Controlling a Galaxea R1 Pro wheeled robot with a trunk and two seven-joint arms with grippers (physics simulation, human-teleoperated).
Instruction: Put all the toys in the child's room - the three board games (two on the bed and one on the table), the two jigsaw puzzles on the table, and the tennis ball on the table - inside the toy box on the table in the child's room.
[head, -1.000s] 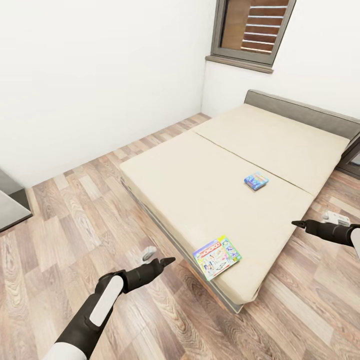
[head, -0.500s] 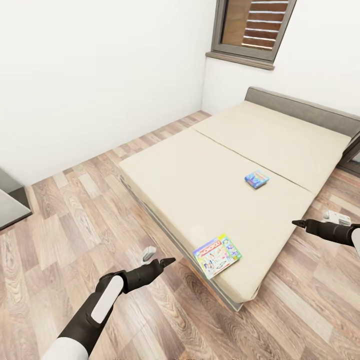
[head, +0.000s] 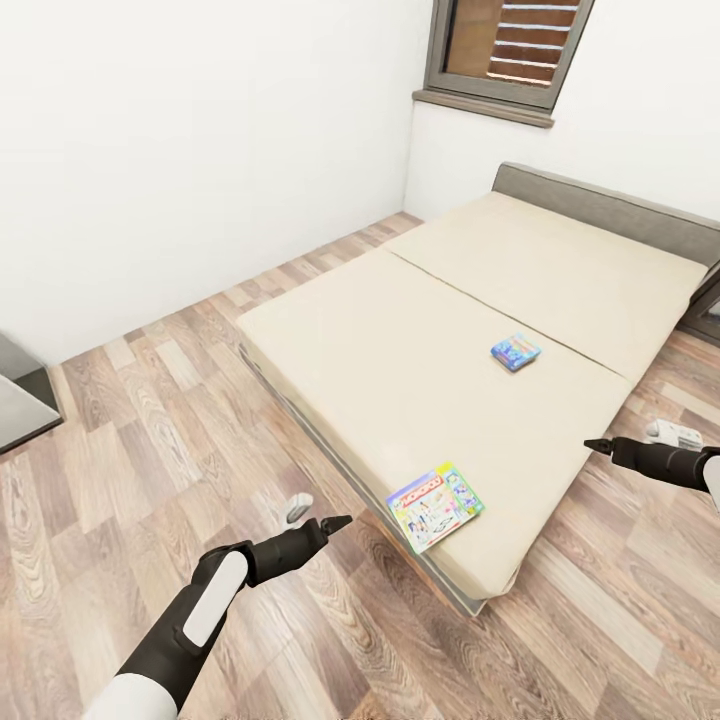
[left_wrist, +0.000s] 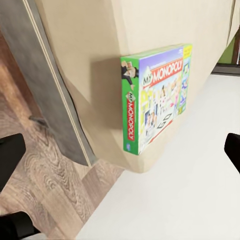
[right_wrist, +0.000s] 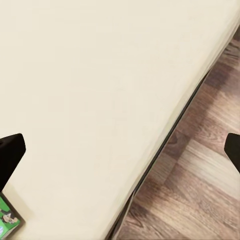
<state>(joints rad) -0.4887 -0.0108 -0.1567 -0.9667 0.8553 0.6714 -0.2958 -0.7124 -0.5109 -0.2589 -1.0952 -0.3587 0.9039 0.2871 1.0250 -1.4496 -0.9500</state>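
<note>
Down low, the left gripper (head: 338, 521) hangs over the wood floor (head: 150, 420), fingers parted and empty; likewise the right gripper (head: 592, 446). Between them, a Monopoly board game (head: 435, 506) lies near the bed's (head: 400, 350) foot corner, a blue game (head: 515, 352) mid-mattress.

The far blue board game (head: 515, 352) on the bed (head: 430, 340) is too small to read its title. The bed's headboard (head: 610, 212) runs off the right edge, and only a green corner of the near board game (right_wrist: 7, 220) shows past the right wrist view's edge.
</note>
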